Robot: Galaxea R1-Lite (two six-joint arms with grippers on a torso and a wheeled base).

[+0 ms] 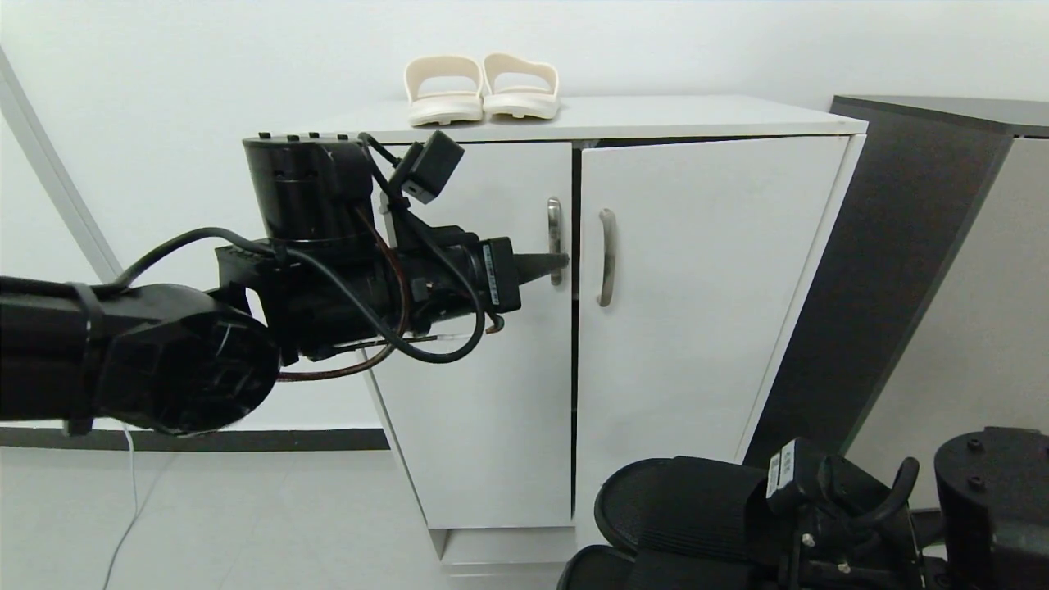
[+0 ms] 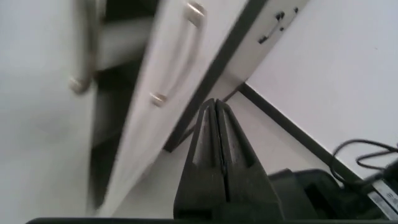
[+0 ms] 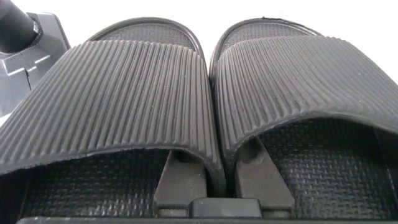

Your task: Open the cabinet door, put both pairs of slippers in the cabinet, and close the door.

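Sitting side by side on top of the white cabinet (image 1: 656, 119), cream slippers (image 1: 482, 88), black slippers (image 1: 680, 508) hanging low in front of the right door (image 1: 697, 328), right gripper (image 3: 214, 174) clamping their inner walls together, left gripper (image 1: 560, 260), fingers pressed together on nothing, in front of the left door's handle (image 1: 555, 217).

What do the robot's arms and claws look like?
The left arm and right arm are black with chunky rounded joints. Looped black and reddish cables and a white label sit on the left. The left gripper and right gripper have flat, tapering dark fingers.

No legible text or labels
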